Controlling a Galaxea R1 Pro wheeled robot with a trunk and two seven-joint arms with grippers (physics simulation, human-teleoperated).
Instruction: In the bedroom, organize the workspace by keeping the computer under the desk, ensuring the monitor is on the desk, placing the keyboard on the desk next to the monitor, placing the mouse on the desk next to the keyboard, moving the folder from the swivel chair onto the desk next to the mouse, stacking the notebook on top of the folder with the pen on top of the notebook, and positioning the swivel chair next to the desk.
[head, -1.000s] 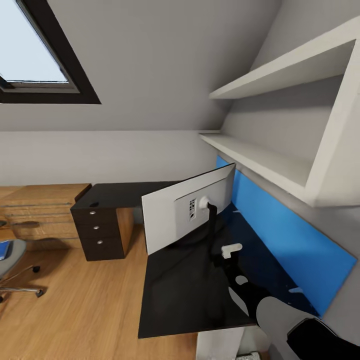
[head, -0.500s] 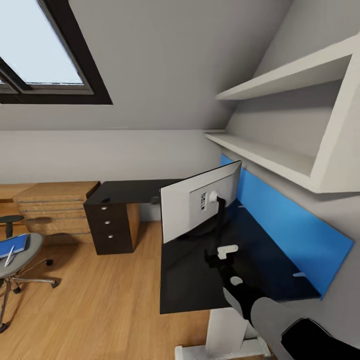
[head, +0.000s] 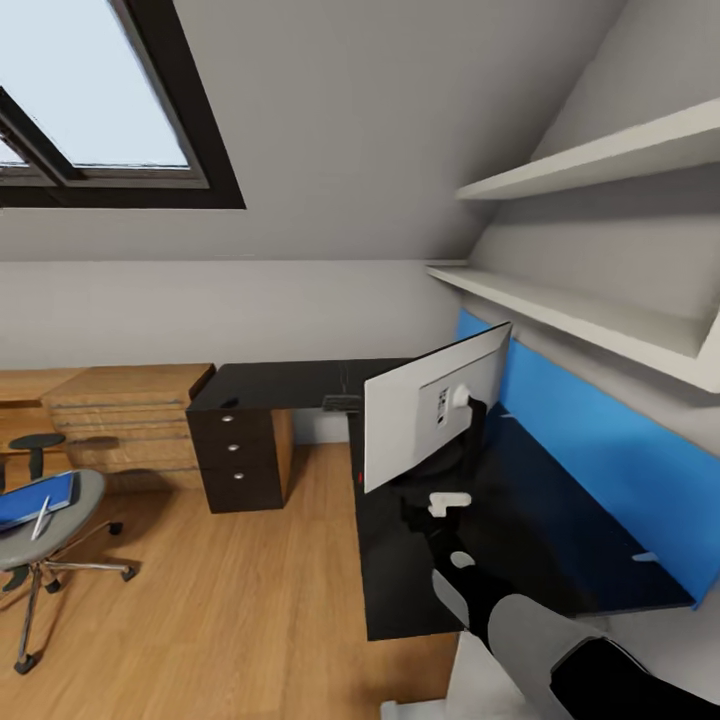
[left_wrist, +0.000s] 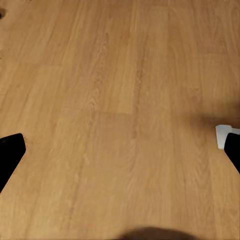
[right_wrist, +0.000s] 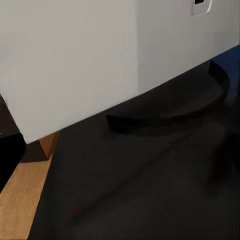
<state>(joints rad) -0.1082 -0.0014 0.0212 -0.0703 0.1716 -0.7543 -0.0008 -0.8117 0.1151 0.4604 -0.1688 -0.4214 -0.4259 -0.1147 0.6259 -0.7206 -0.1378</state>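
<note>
Black and glossy, the long L-shaped desk surface carries the very wide monitor, its white back turned toward the camera, standing upright on a thin black stand. Beyond the monitor, on the far wing of the surface, lies a slim dark keyboard, too small to read clearly. Well apart from the monitor, over the light wood plank floor, stands the grey swivel chair with the bright blue folder and a slim silvery pen on its seat. The right hand hovers near the monitor's stand; I cannot tell whether it is clenched. The left hand is spread wide above bare floor.
</note>
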